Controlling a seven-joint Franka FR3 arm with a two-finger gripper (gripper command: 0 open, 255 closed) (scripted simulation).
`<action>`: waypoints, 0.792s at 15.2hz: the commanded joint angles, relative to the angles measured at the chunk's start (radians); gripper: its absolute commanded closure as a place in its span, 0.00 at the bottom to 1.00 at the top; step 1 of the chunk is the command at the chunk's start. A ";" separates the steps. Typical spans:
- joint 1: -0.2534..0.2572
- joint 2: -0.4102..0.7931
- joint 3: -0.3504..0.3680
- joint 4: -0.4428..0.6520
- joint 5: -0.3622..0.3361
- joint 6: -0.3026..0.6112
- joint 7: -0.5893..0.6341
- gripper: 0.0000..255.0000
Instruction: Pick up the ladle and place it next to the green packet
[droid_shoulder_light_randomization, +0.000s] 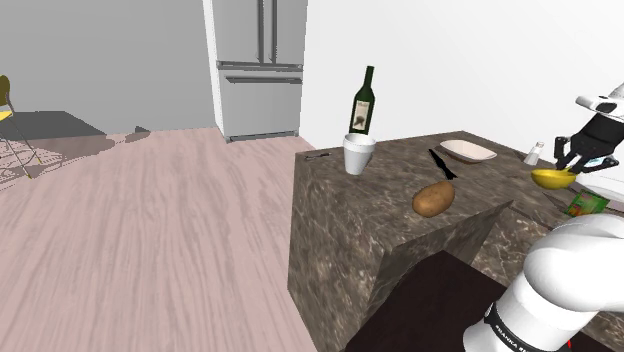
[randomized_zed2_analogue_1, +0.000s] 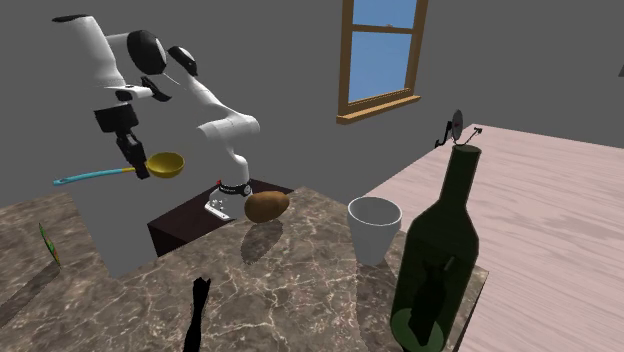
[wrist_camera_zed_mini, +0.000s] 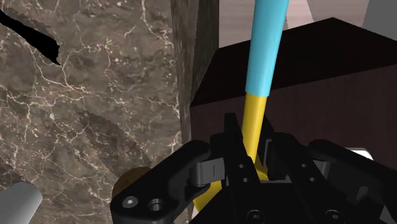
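Gripper: the black two-finger gripper (droid_shoulder_light_randomization: 576, 163) is closed on the ladle. In the wrist view its fingers (wrist_camera_zed_mini: 233, 137) clasp the yellow stretch of the handle, below where the blue begins.
Ladle: yellow bowl and lower handle, blue grip (randomized_zed2_analogue_1: 165, 164). It is held in the air above the dark marbled counter (droid_shoulder_light_randomization: 350, 220) and lies roughly level, with the bowl on one side of the gripper and the blue grip sticking out the other.
Green packet: it stands on its edge on the counter (droid_shoulder_light_randomization: 588, 203). In the shoulder view it is just below and to the right of the ladle's bowl, and the two are apart.
White cup: stands upright near the counter's corner (randomized_zed2_analogue_1: 375, 228), mouth up, its inside plain pale grey.
Wine bottle: dark green glass with a label (droid_shoulder_light_randomization: 365, 100), upright just behind the cup in the shoulder view.
White dish: shallow (droid_shoulder_light_randomization: 468, 151), flat on the counter towards the wall.
Potato: brown (droid_shoulder_light_randomization: 433, 198), on the counter near its inner edge.
Black utensil: lies between the potato and the dish (droid_shoulder_light_randomization: 443, 165). I cannot tell its exact kind.
Shaker: small and pale (droid_shoulder_light_randomization: 534, 153), beside the dish.
Room: a grey fridge (droid_shoulder_light_randomization: 262, 65) stands against the far wall.
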 joint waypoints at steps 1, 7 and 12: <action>-0.003 0.004 -0.040 0.048 -0.024 -0.021 -0.056 1.00; 0.006 0.017 -0.148 0.189 -0.083 -0.069 -0.199 1.00; 0.047 0.036 -0.244 0.334 -0.126 -0.106 -0.317 1.00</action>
